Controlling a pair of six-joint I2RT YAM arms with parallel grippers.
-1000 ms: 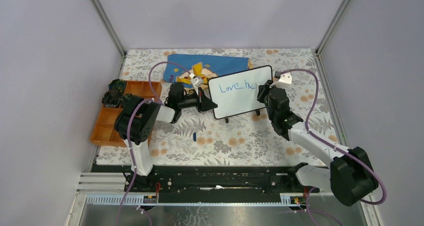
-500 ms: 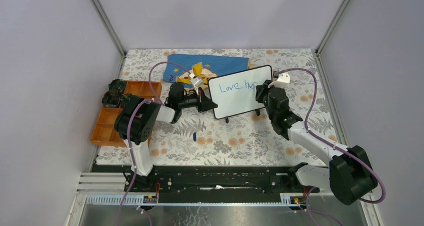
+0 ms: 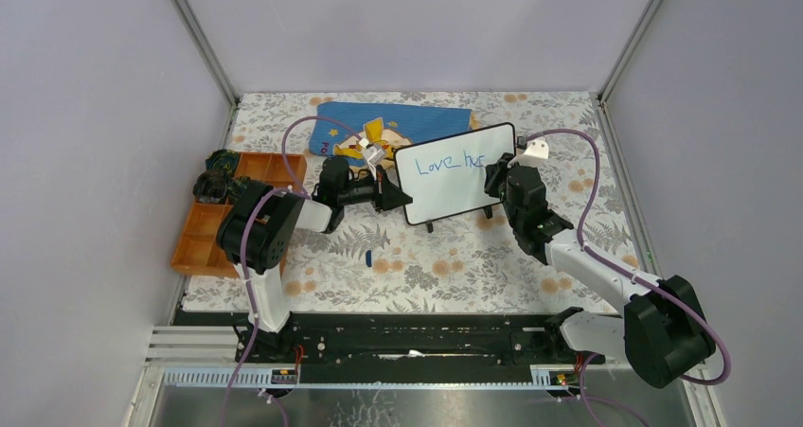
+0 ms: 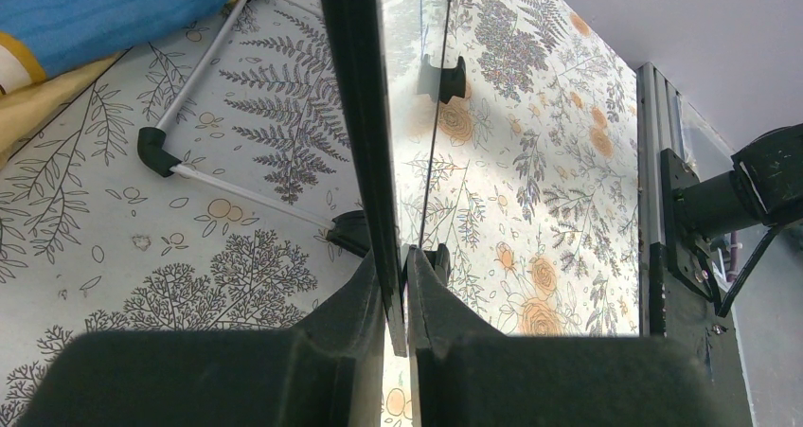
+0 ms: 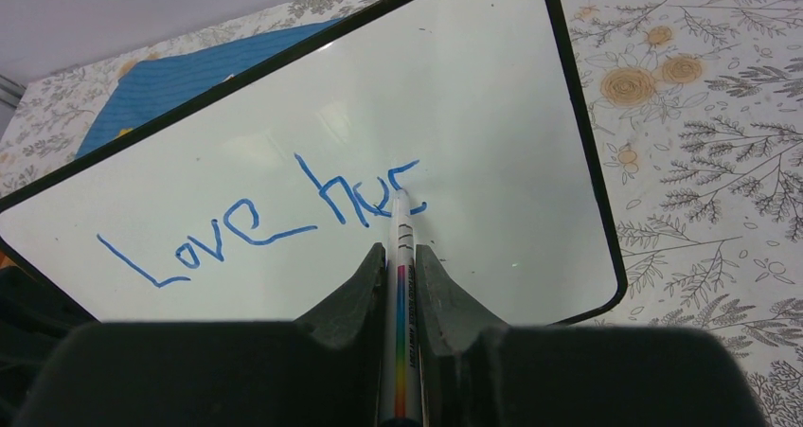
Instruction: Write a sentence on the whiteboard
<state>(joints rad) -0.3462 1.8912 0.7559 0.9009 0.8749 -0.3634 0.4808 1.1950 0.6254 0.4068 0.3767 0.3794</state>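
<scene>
Since the earlier frame, the sentence (image 5: 256, 221) is growing at its right end: we are now reading "Love he" plus one more curved blue stroke, and the right gripper (image 5: 400, 253) is sitting slightly further left. Across the floral table cover (image 3: 426, 257) we are seeing the blue cloth (image 3: 407, 119) lying at the far edge. The whiteboard (image 3: 455, 176) is standing tilted on its black feet just in front of that cloth, between the two arms. An orange compartment tray (image 3: 204, 228) is resting at the left edge of the cover. The left gripper (image 4: 396, 266) is pinching the whiteboard's left rim, its fingers closed tight on the thin black edge. The right gripper's fingers are clamping a white marker (image 5: 401, 247) with a rainbow stripe, and its tip is touching the board at the last blue stroke. A small dark blue piece (image 3: 367, 255) is lying alone on the cover, near the left arm.
</scene>
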